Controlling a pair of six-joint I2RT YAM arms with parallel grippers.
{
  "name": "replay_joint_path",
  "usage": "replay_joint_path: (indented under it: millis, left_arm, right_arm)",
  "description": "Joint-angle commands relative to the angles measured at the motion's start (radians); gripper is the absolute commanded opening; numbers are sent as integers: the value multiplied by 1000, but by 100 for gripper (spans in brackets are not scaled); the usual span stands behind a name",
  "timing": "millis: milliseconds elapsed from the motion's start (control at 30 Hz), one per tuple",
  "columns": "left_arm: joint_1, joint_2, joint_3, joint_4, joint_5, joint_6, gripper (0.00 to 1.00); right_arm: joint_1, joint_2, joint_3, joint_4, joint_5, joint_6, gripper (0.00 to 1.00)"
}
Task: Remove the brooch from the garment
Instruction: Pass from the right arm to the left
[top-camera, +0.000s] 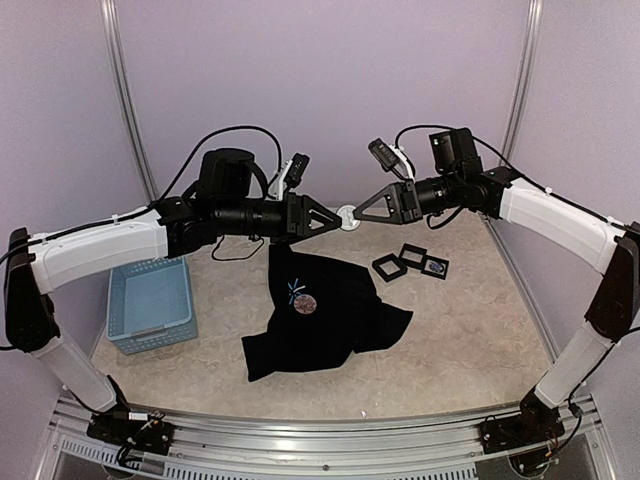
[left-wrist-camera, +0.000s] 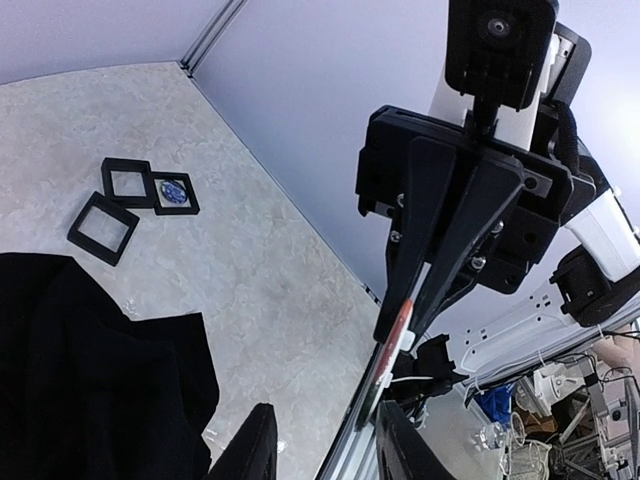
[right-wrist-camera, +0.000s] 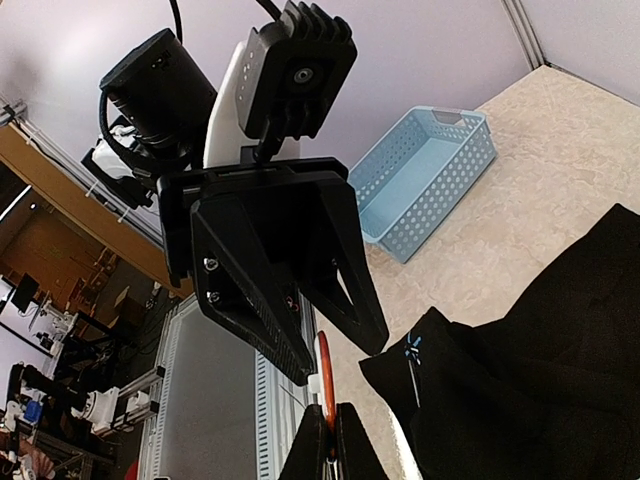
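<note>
Handling the garment (top-camera: 340, 330): soft, limp and light by the look. It should bunch and lift with any pull, so it wants pinning down close to the brooch.
Garment's place: crumpled on the table (top-camera: 470, 340), lower centre of the top view, between the light-blue basket (top-camera: 120, 310) at left and three black frames (top-camera: 410, 262) at upper right, apart from both.
Brooch (top-camera: 307, 301): small round disc on the cloth's upper left part, just beside a blue mark (top-camera: 295, 288). Probably rigid and best taken by its rim.
Right gripper (right-wrist-camera: 325, 445): high above the cloth at frame centre, jaws pressed together, pinching a thin orange-and-white piece (right-wrist-camera: 324, 365). What that piece is I cannot tell.
Left gripper (left-wrist-camera: 325, 430): facing the right one tip to tip, jaws spread with a gap. The piece sits near one finger, and whether they touch is unclear.
</note>
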Motion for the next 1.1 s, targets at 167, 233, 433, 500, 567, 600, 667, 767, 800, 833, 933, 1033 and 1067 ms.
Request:
replay_joint_path:
  millis: [167, 233, 433, 500, 567, 600, 667, 767, 800, 833, 933, 1033, 1067]
  left_arm:
    - [-2, 36, 23, 50, 35, -13, 22]
    - [-2, 42, 23, 50, 45, -21, 14]
    - [-4, 54, 20, 88, 48, -42, 0]
    - [-12, 44, 9, 88, 25, -54, 0]
    - [-24, 26, -13, 94, -14, -65, 0]
    - [-31, 16, -28, 100, -34, -70, 0]
    - [-43, -15, -63, 112, -68, -81, 0]
    - [-55, -64, -109, 114, -114, -92, 0]
    - [-54, -80, -123, 114, -123, -98, 0]
    - [-54, -91, -137, 115, -129, -103, 0]
    - [-43, -125, -161, 121, -135, -116, 0]
    - [-33, -133, -168, 140, -117, -125, 0]
    - [-31, -132, -168, 148, -109, -127, 0]
  right_arm:
    - [-3, 21, 4, -37, -50, -23, 0]
    - [-3, 25, 3, -51, -52, -34, 0]
    - [-3, 17, -5, -36, 9, -39, 0]
    - [-3, 7, -12, 2, 44, -26, 0]
    - [-3, -1, -21, 58, 50, 6, 1]
    - [-4, -2, -27, 87, 49, 30, 5]
    - [-3, -10, -40, 140, 52, 70, 12]
    - [-4, -33, -60, 200, 82, 101, 23]
    - [-5, -39, -61, 206, 93, 101, 25]
    - [-5, -45, -62, 210, 100, 99, 30]
    - [-6, -56, -60, 195, 112, 81, 46]
    - [-4, -70, -61, 128, 124, 5, 54]
    - [-5, -78, -65, 101, 126, -23, 58]
